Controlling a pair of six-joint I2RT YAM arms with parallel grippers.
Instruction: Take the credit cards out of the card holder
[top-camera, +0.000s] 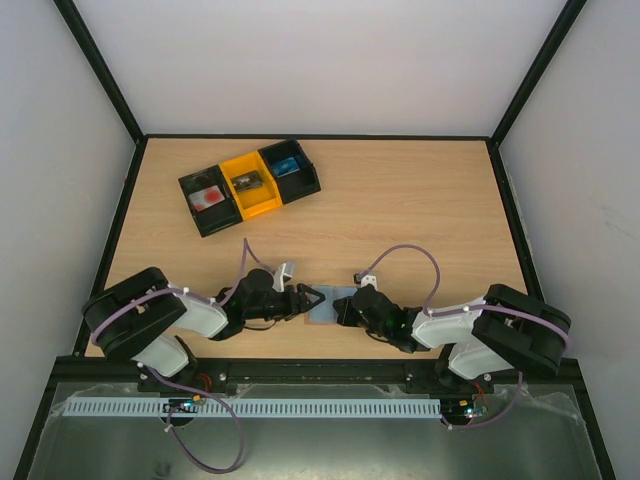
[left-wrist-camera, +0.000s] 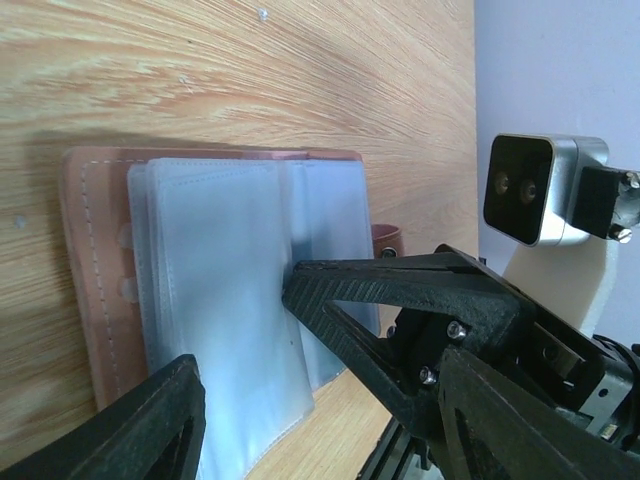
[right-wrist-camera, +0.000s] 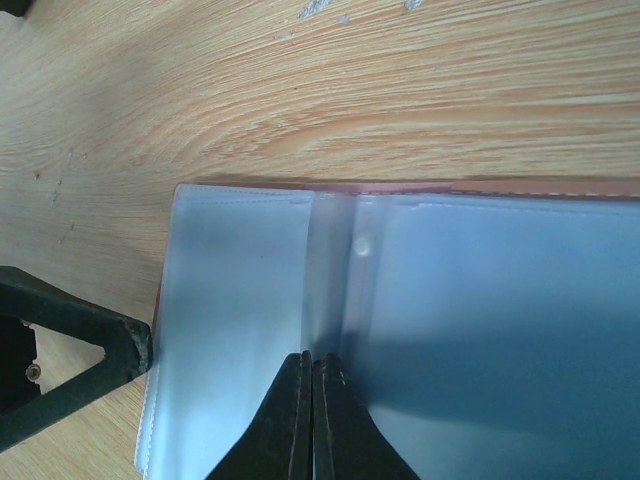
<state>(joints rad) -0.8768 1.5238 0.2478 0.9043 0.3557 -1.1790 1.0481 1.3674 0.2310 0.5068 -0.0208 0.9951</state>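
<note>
The card holder (top-camera: 321, 312) lies open flat on the table between my two grippers. In the left wrist view its brown leather cover (left-wrist-camera: 80, 260) frames a stack of clear plastic sleeves (left-wrist-camera: 220, 270). My left gripper (left-wrist-camera: 320, 400) is open, one finger on each side of the sleeves' near edge, nothing held. My right gripper (right-wrist-camera: 312, 362) is shut, its tip pressed down on the sleeves (right-wrist-camera: 240, 290) beside the middle fold. From above, the left gripper (top-camera: 312, 297) and right gripper (top-camera: 338, 305) meet over the holder. The credit cards are hidden; none shows in the sleeves.
A row of three bins stands at the back left: a black bin (top-camera: 208, 203) with a red thing, a yellow bin (top-camera: 250, 185), and a black bin (top-camera: 290, 170) with a blue thing. Dark frame posts edge the table.
</note>
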